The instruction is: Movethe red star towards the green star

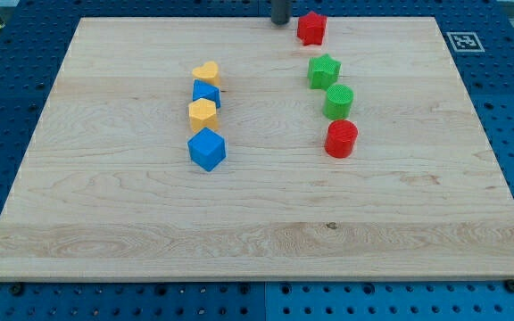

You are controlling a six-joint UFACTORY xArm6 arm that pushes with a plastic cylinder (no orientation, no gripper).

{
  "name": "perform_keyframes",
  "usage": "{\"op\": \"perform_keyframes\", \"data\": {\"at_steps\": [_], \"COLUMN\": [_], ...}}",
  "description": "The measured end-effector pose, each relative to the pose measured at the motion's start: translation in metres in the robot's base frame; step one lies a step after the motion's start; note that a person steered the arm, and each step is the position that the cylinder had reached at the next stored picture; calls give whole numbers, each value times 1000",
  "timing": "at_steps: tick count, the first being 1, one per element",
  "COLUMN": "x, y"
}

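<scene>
At the frame's top centre, my tip [279,21] is seen just left of the red star [310,28], apparently apart. The green star [323,71] lies just below on the desk [105,214]. A grasping hand is fitted.

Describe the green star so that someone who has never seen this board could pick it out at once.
On the wooden board, look to the column of blocks right of centre, running down from my tip. The green star is second, just below the red star. The green cylinder beneath it is round, not pointed.
</scene>
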State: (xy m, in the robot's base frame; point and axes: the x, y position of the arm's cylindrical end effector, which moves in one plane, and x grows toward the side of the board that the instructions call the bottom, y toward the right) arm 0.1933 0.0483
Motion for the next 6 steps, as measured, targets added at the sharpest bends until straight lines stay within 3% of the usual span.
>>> {"op": "perform_keyframes", "data": {"at_steps": [6], "x": [18], "y": [39]}}
